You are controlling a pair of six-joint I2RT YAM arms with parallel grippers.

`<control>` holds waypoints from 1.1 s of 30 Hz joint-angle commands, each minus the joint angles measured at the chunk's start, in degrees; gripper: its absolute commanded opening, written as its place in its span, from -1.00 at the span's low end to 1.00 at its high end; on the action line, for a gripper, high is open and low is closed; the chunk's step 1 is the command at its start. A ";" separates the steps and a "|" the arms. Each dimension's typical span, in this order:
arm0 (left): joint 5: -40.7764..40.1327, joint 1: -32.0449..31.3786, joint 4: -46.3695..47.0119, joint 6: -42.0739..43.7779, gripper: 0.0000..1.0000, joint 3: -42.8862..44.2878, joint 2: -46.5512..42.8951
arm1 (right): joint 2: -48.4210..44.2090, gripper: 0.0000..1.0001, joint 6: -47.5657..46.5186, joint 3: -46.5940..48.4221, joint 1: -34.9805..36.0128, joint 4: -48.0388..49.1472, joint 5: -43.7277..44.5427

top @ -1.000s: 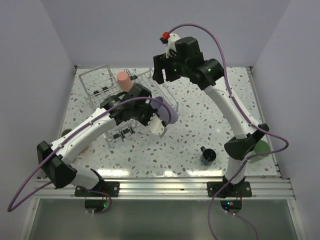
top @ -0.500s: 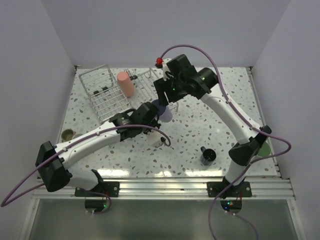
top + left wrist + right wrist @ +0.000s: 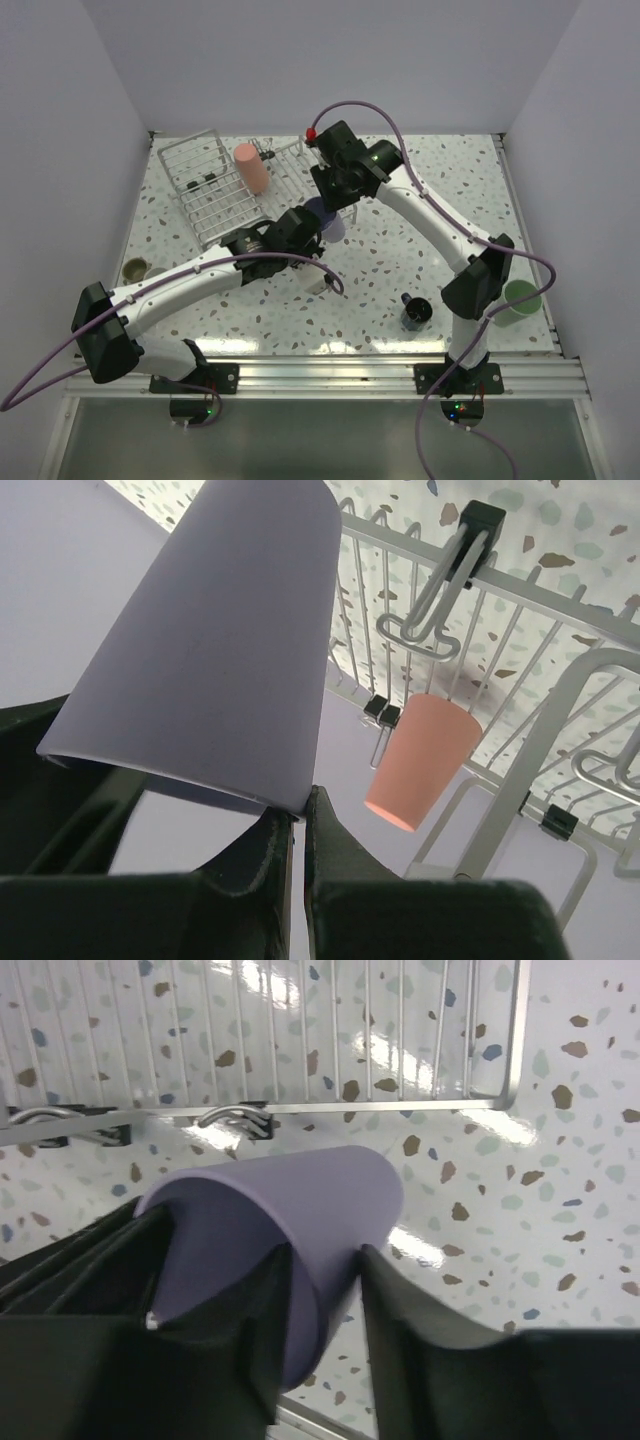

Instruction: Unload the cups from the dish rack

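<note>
My left gripper (image 3: 312,230) (image 3: 300,818) is shut on the rim wall of a lavender cup (image 3: 331,226) (image 3: 220,650) and holds it tilted above the table, just right of the dish rack (image 3: 205,185). My right gripper (image 3: 336,204) (image 3: 322,1255) is at the same cup (image 3: 300,1210), one finger inside the rim and one outside, jaws still apart. A salmon-pink cup (image 3: 250,168) (image 3: 420,760) stands upside down in the rack. A dark cup (image 3: 416,311), a mint-green cup (image 3: 520,298) and a beige cup (image 3: 135,269) are on the table.
The wire rack with black clips fills the back left of the table; its grid also shows in the left wrist view (image 3: 520,670) and the right wrist view (image 3: 300,1030). Both arms cross over the table's middle. The near aluminium rail (image 3: 330,375) bounds the front.
My right gripper has come down from above the rack's far side to the lavender cup. My left arm has kept the cup in almost the same place, off the rack.
</note>
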 commanded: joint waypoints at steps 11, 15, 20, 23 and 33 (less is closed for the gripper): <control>-1.19 -0.38 12.15 -6.51 0.13 -0.17 -1.84 | -2.48 -1.00 0.34 -2.07 -3.09 1.89 9.92; 0.91 -0.03 15.42 -13.44 1.00 0.45 -2.10 | -7.57 -1.00 1.13 -5.32 -8.28 3.83 11.07; 4.52 2.52 13.94 -23.03 1.00 4.48 -0.62 | -14.96 -1.00 2.36 -8.57 -18.02 1.65 14.74; 7.15 4.89 12.53 -31.29 1.00 8.16 0.97 | -20.50 -1.00 4.73 -11.20 -25.48 -2.57 16.68; 11.82 10.43 8.75 -52.30 1.00 17.06 7.48 | -36.85 -1.00 10.54 -21.67 -43.78 -16.47 23.80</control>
